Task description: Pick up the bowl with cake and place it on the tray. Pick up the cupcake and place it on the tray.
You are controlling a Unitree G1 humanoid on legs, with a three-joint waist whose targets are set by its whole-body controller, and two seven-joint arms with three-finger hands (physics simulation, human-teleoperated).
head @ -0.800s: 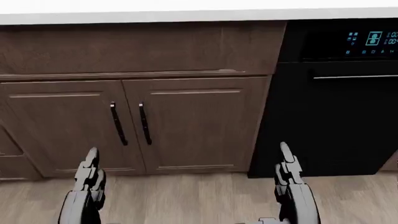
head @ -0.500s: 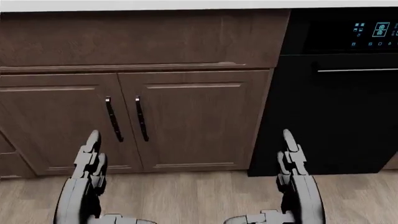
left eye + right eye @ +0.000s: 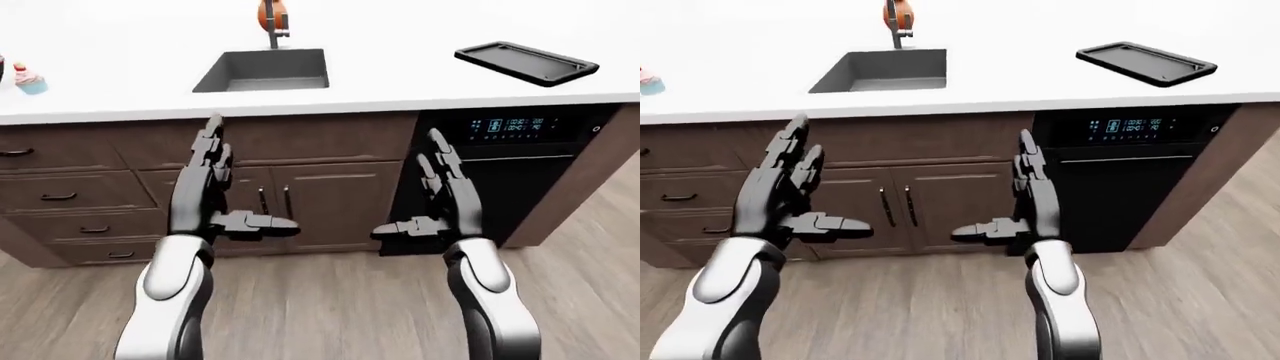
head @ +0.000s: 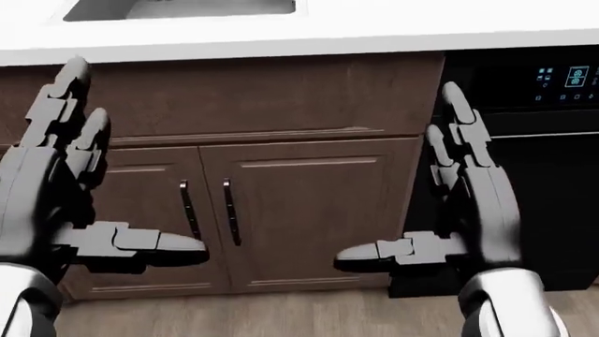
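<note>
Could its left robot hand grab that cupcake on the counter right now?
Probably not yet. The left robot hand hangs open below the counter edge, and the cupcake sits far off to the view's left.

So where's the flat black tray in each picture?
Left-eye view: the flat black tray lies upper right on the white countertop, right of the grey sink.
Right-eye view: upper right again, right of the sink.
Head view: not in it; only the sink's bottom edge shows.
Shared landmark: the sink.
</note>
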